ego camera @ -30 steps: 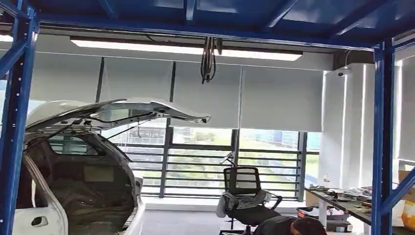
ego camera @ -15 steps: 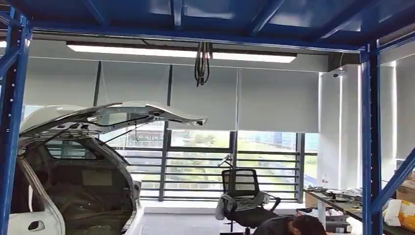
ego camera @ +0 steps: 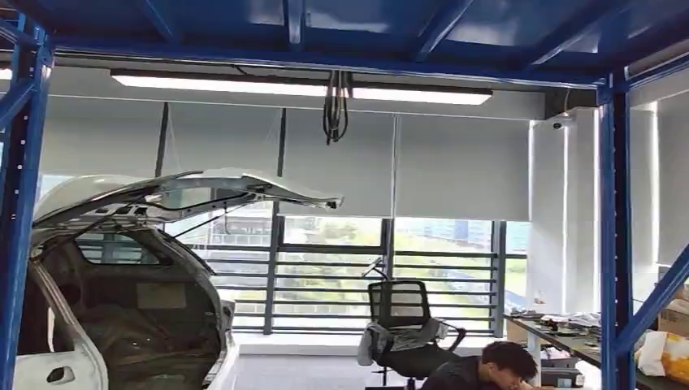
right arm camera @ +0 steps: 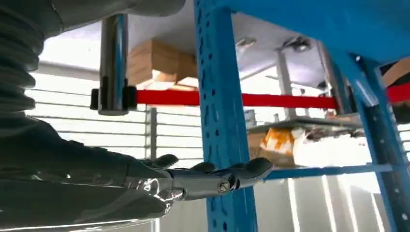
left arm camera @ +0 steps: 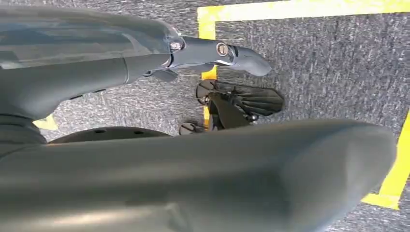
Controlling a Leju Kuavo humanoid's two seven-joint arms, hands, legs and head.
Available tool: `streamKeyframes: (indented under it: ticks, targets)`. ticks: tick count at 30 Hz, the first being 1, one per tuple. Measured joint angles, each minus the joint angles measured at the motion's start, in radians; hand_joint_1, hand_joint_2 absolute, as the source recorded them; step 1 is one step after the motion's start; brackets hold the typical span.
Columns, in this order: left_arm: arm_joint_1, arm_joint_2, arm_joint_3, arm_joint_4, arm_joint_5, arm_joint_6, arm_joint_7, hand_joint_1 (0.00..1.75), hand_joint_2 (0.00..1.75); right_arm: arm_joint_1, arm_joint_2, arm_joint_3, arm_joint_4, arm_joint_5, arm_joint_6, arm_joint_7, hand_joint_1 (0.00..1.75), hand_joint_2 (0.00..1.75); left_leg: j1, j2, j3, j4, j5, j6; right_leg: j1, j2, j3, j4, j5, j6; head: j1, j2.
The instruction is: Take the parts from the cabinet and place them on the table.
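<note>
My left hand (left arm camera: 159, 164) hangs over grey carpet with yellow tape lines (left arm camera: 300, 8); its fingers (left arm camera: 232, 53) are stretched out and hold nothing. My right hand (right arm camera: 121, 188) is raised beside a blue rack upright (right arm camera: 222, 116), fingers (right arm camera: 251, 169) extended and apart, nothing in them. Behind that upright, rack shelves carry cardboard boxes (right arm camera: 159, 60) and a yellow-white package (right arm camera: 275, 140). In the head view the blue rack frame (ego camera: 615, 244) borders the picture. A cluttered table (ego camera: 581, 345) stands at the lower right. I cannot make out single parts.
A white car (ego camera: 122, 268) with its tailgate raised stands at the left. A black office chair (ego camera: 402, 317) is by the window, and a person (ego camera: 487, 370) bends low beside the table. A red barrier belt (right arm camera: 290, 100) runs from a metal post (right arm camera: 112, 63).
The whole head picture shifted a little to the left at first, so the camera moved, then held still. The person near the table has lifted their head.
</note>
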Motion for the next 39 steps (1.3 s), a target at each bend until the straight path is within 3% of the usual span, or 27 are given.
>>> streamKeyframes:
  ticks: [9,17,26,39]
  targets:
    - [-0.003,0.005,-0.018,0.000,-0.021,-0.001,0.000,0.00,0.00,-0.117,0.006,0.048,0.104,0.075,-0.001,-0.020,0.00,1.75,0.000,0.000,0.001,0.000,0.000,0.000,0.000,0.000,0.001,0.000,0.000,0.000,0.000,0.000]
    - [-0.003,0.013,-0.033,0.000,-0.041,-0.002,0.001,0.00,0.00,-0.229,-0.027,0.060,0.245,-0.017,0.072,-0.037,0.00,1.75,0.000,0.000,0.000,0.000,0.000,0.000,0.000,0.000,0.001,0.000,0.000,0.000,0.000,0.000]
    - [-0.003,0.018,-0.047,0.000,-0.053,-0.004,0.003,0.00,0.00,-0.266,-0.050,0.060,0.365,-0.094,0.082,-0.052,0.00,1.75,0.000,-0.001,0.000,0.000,0.000,0.000,0.000,-0.001,0.001,0.000,0.000,0.000,0.000,0.000]
    - [-0.003,0.023,-0.056,0.000,-0.061,-0.004,0.008,0.00,0.00,-0.306,-0.059,0.074,0.440,-0.143,0.116,-0.055,0.00,1.75,0.000,-0.001,0.000,0.000,0.000,0.000,0.000,-0.001,0.001,0.000,0.000,0.000,0.000,0.000]
